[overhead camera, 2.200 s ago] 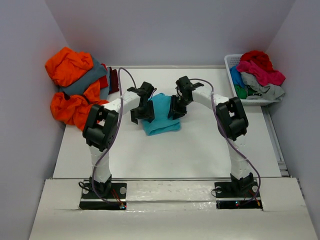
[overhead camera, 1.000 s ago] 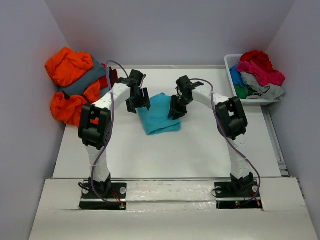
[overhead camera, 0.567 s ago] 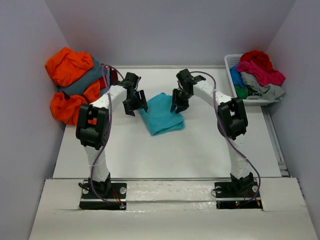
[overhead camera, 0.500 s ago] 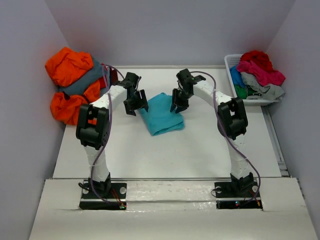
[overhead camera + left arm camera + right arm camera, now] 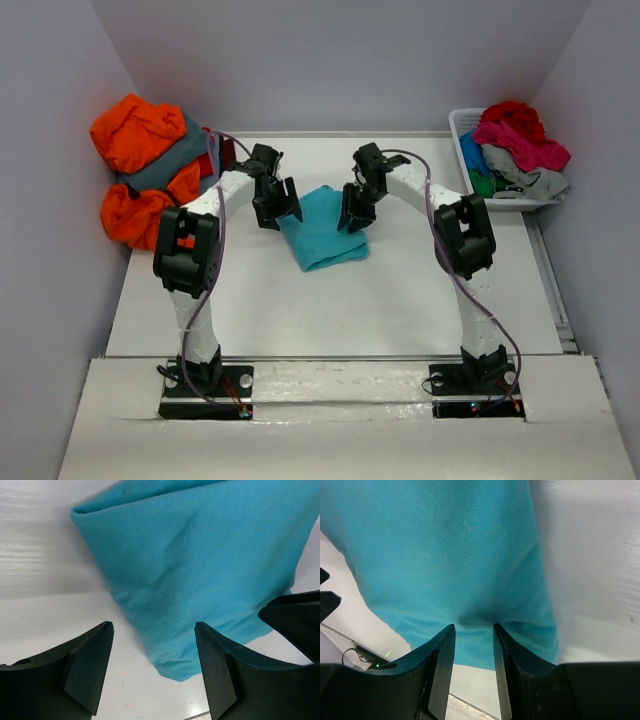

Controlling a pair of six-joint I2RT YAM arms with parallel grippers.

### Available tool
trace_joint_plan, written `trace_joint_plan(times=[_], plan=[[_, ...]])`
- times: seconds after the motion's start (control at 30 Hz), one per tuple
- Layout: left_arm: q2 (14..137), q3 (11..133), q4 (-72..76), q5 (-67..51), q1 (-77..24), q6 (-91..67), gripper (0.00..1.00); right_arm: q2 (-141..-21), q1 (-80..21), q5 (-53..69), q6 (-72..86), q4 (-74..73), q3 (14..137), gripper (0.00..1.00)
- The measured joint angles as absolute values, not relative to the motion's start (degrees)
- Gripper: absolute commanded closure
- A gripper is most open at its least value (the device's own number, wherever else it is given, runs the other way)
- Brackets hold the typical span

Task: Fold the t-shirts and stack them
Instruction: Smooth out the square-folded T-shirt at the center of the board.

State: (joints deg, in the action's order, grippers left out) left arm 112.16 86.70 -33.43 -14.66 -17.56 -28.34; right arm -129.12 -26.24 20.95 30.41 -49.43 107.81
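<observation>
A folded turquoise t-shirt lies flat on the white table between my two grippers. My left gripper hangs at its left edge, open wide, and in the left wrist view the t-shirt has one corner between the spread fingers with nothing gripped. My right gripper is over the shirt's right part. Its jaws are partly open, and the fingertips rest on the turquoise cloth, which puckers slightly between them.
A heap of orange, slate grey and maroon shirts sits at the back left against the wall. A white slatted basket at the back right holds red, pink, green and light grey shirts.
My left gripper has risen a little and turned, still open at the turquoise shirt's left edge. The shirt has shifted slightly right. The right gripper has barely moved.
</observation>
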Motion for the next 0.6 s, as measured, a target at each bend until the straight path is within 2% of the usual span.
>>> trace_joint_plan(times=[0.3, 0.6], plan=[[117.1, 86.9, -35.6, -13.6, -17.6, -28.1, 0.23, -128.4, -26.1, 23.4, 30.9, -46.5, 101.6, 0.58], [114.7, 81.4, -33.3, -13.8, -17.7, -29.2, 0.22, -127.1, -25.9, 25.3, 31.5, -44.4, 98.5, 0.58]])
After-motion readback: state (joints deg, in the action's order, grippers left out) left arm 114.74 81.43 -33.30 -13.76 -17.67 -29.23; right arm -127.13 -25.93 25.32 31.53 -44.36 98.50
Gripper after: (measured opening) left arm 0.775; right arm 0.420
